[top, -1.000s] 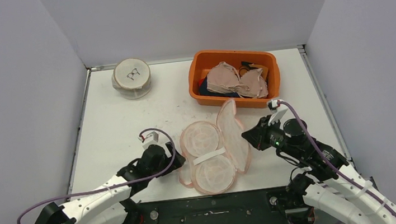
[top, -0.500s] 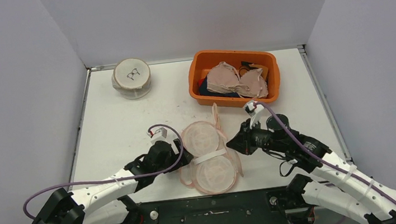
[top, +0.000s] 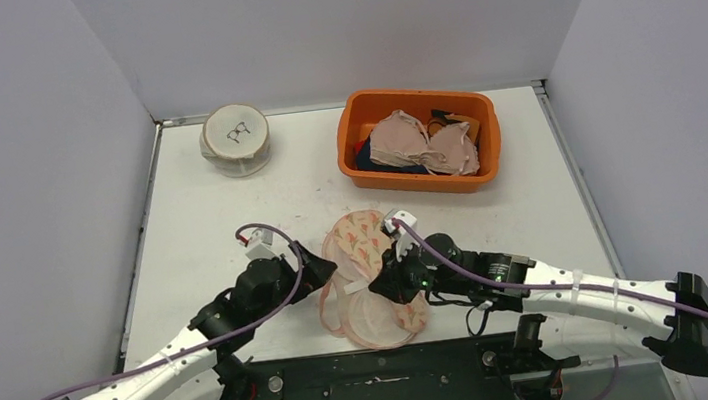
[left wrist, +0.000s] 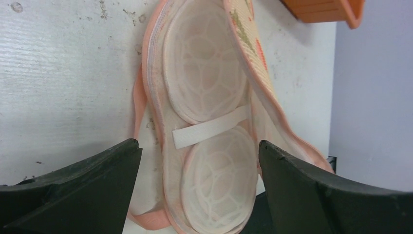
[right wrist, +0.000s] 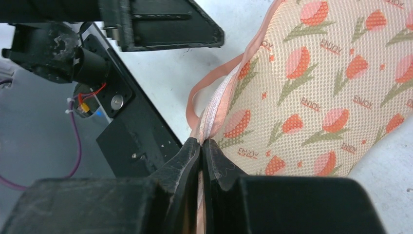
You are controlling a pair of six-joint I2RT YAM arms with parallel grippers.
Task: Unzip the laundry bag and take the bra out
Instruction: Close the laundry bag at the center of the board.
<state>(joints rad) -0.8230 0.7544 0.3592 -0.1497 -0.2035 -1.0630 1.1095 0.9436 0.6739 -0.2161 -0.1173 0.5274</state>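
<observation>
Top: laundry bag (top: 363, 318) lies near-centre on desk (top: 212, 226), unzipped. Its tulip-print flap is tipped over the far part, pale cups showing on the near part. Left tool (top: 322, 266) sits just left of bag, jaws spread, holding nothing. Right tool (top: 383, 282) is over bag's middle. Orange bin (top: 353, 155) far right w/ beige bras (top: 419, 142) in it. Round white case (top: 236, 140) far left.

Left wrist: fingers wide apart, bag beyond & btwn them. Two white cups inside, white strap across. Can't tell if a bra is in there.

Right wrist: tool clamped shut on bag's pink edge seam, printed mesh flap to the right.
</observation>
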